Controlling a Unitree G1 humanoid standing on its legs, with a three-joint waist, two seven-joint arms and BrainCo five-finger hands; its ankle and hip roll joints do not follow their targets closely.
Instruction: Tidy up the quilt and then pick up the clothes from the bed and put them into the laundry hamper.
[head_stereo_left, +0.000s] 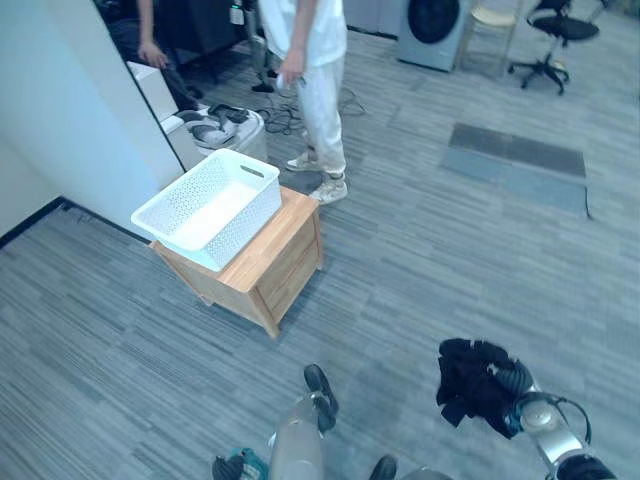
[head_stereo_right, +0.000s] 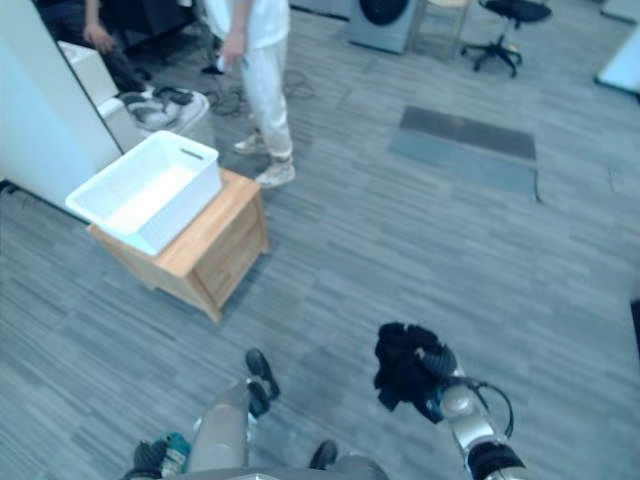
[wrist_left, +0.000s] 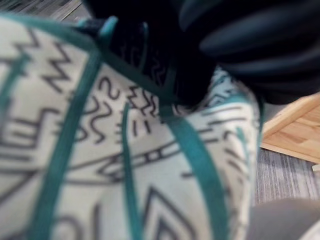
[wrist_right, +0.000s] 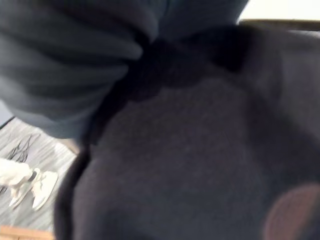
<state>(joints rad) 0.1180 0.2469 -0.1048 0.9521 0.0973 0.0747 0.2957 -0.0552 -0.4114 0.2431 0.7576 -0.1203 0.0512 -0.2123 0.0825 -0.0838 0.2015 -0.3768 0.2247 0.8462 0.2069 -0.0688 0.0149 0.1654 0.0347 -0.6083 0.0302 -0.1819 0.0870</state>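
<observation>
- Black garment (head_stereo_left: 478, 385) bunched round the right hand (head_stereo_left: 513, 380); I cannot tell its finger state.
- Patterned cloth (wrist_left: 125, 150) against the left hand (wrist_left: 250, 45); fingers hidden.
- White hamper (head_stereo_left: 210, 207) sits on a wooden cabinet (head_stereo_left: 270, 265).

The right hand (head_stereo_left: 515, 385) is reaching forward low on the right, its fingers gripping a bunched black garment (head_stereo_left: 476, 380); the left hand (head_stereo_left: 238, 466) is sitting lower left, clutching patterned cloth (wrist_left: 125, 150)

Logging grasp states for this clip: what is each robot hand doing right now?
Left robot hand: fingers hidden in patterned white-and-teal cloth, cannot tell.
Right robot hand: shut on black garment.
</observation>
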